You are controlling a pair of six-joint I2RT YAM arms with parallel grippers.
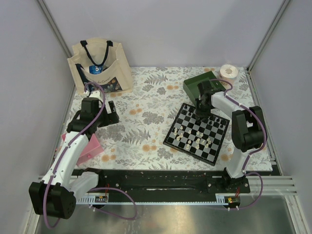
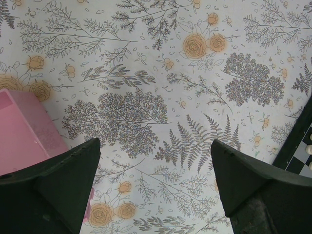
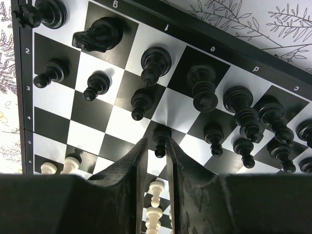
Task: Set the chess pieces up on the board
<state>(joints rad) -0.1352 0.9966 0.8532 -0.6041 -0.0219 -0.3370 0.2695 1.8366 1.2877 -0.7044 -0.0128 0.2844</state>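
the board (image 1: 189, 153) lies on the right half of the floral tablecloth (image 2: 146, 73), just near of the green tray (image 1: 195, 82). the chess pieces (image 3: 202, 87) stand on it: black ones on the far rows, white ones (image 3: 155, 187) toward the near rows.

right gripper (image 3: 157, 141): lowered over the far part of the board. jaws almost together, a narrow gap left. the head of a black pawn (image 3: 162, 134) sits in that gap at the tips; whether the pads press on it cannot be told.

left gripper (image 2: 156, 146): over bare cloth on the left, jaws wide apart, nothing between them. a pink box (image 2: 24, 131) lies to its left.
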